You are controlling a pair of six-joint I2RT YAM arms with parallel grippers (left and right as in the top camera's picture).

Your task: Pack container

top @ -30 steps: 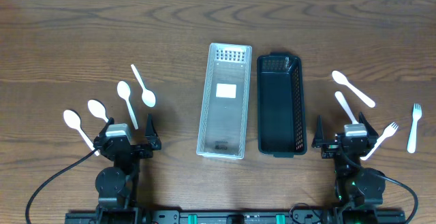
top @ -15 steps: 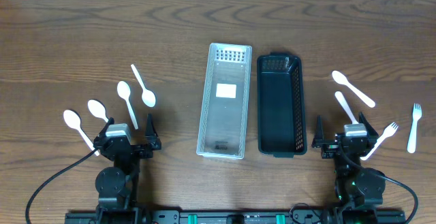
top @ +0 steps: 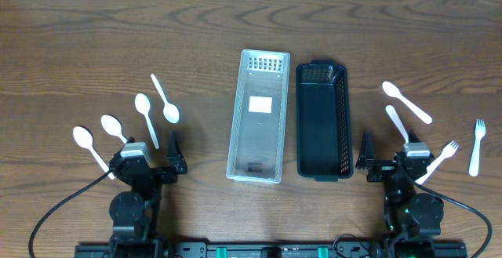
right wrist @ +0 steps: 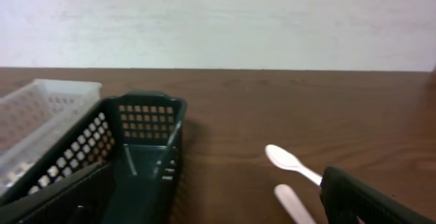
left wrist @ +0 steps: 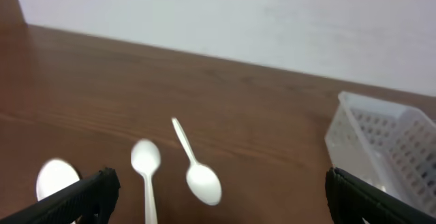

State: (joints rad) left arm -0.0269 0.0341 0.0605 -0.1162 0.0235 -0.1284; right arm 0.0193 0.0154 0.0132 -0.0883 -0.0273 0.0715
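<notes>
A clear plastic container (top: 258,117) and a dark green basket (top: 322,121) lie side by side at the table's centre, both empty. Several white spoons lie at the left (top: 165,101) (top: 146,117) (top: 114,127). At the right lie a white spoon (top: 406,101), a flat white utensil (top: 397,122) and two white forks (top: 441,158) (top: 477,147). My left gripper (top: 149,152) is open and empty near the front edge, just short of the spoons (left wrist: 203,183). My right gripper (top: 391,154) is open and empty beside the basket (right wrist: 146,125), with a spoon (right wrist: 286,161) ahead of it.
The table is dark wood (top: 196,46). A white wall stands behind its far edge (right wrist: 218,20). The clear container's end (left wrist: 381,135) shows at the right of the left wrist view. Arm bases and cables sit at the front edge.
The right gripper has turned slightly to the left. The left gripper has barely moved. Nothing was picked up or moved on the table.
</notes>
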